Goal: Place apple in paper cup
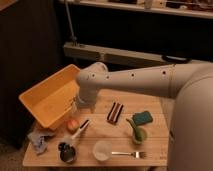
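Listing the table (156,146) as I see it from the console.

1. Gripper (76,107): hangs from the white arm (140,80), wrist turned down, at the near corner of the yellow bin (47,97). It is just above and behind the apple. The jaws are spread and nothing is between them. I judge it is still moving into place to drop onto the fruit, which has not yet been picked up.

2. Apple (73,123): rests on the wood close against the bin's front wall, to the left of a white utensil (81,130). Being so close to the wall leaves little room on that side, so I would bring the jaws in from above.

3. Paper cup (102,150): stands upright near the table's front edge, mouth up and nothing inside, well apart from the apple. A fork (129,154) lies just to its right and a dark cup (67,152) to its left. I must not mistake the dark one for the target.

4. Others: blue cloth (40,141), striped bar (115,112), green sponge (142,118).

Apple, description: small, round, orange-red, with a paler yellowish patch. It looks a little narrower than the cup's rim, so I judge it a snug fit.
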Available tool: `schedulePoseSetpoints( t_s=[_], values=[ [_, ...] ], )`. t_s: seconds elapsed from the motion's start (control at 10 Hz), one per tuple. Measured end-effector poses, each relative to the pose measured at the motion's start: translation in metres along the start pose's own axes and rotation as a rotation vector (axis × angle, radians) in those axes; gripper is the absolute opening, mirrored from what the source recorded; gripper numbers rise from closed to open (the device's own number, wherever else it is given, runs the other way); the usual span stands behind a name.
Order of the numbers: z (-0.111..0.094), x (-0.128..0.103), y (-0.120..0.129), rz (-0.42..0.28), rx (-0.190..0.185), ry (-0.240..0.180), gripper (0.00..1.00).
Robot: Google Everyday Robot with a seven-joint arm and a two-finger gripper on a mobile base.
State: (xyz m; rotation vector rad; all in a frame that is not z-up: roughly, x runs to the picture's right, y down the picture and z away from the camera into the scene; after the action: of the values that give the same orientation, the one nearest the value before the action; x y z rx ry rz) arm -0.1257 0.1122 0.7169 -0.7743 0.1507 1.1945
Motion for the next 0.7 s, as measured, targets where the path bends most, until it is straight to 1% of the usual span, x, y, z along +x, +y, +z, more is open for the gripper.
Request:
schedulePoseSetpoints(
  t_s=[0.2, 0.4, 0.5, 0.6, 0.7],
  values=[
    [0.014, -0.007, 0.005, -0.055, 0.022, -0.009, 0.65],
    [0.026, -0.014, 0.006, -0.093, 0.024, -0.012, 0.65],
    [0.038, -0.02, 0.008, -0.123, 0.03, -0.008, 0.65],
    [0.053, -0.025, 0.015, -0.151, 0.026, 0.0, 0.65],
    [0.063, -0.026, 0.018, -0.165, 0.018, 0.01, 0.65]
  ],
)
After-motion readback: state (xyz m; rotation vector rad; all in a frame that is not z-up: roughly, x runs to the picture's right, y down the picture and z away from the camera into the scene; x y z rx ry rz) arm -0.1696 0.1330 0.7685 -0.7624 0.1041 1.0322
